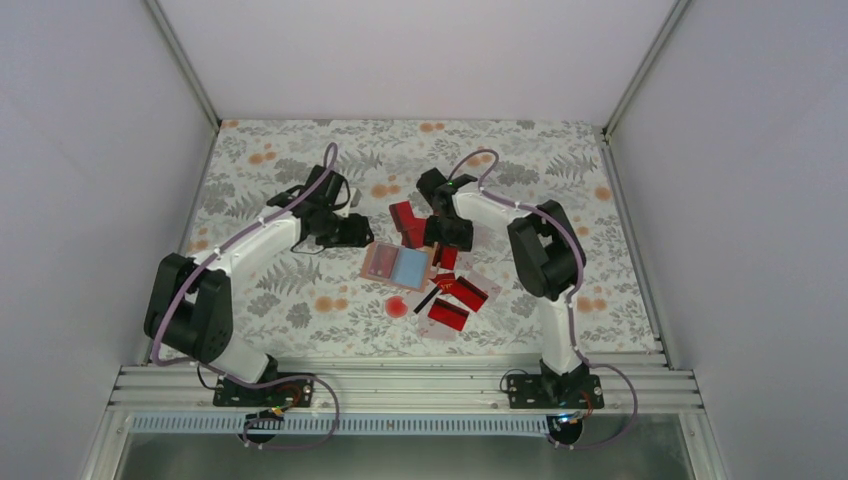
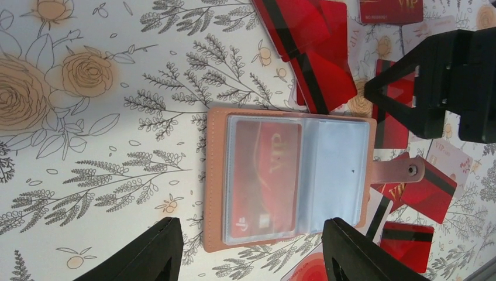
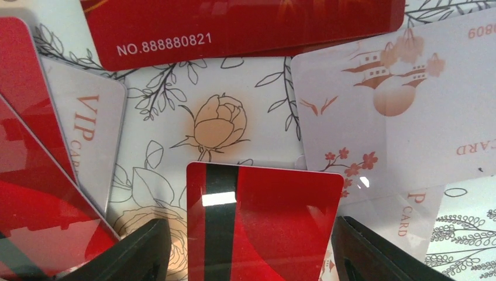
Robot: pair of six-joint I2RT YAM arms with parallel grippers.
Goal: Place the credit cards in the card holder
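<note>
The card holder (image 1: 398,265) lies open on the floral table. It is tan outside with clear pale-blue sleeves (image 2: 292,175), and one red card (image 2: 266,175) sits in a sleeve. My left gripper (image 2: 251,257) is open and empty just off the holder's edge (image 1: 352,232). My right gripper (image 3: 251,257) is open and low over loose credit cards (image 1: 445,235). A red card with a black stripe (image 3: 263,222) lies between its fingers. More red cards (image 1: 408,222) and pale cards (image 3: 403,111) lie around it.
Other red cards (image 1: 465,293) lie at the holder's near right, with a round red spot (image 1: 397,305) beside them. The right gripper's black fingers (image 2: 433,88) stand close to the holder's strap (image 2: 398,171). White walls close in the table.
</note>
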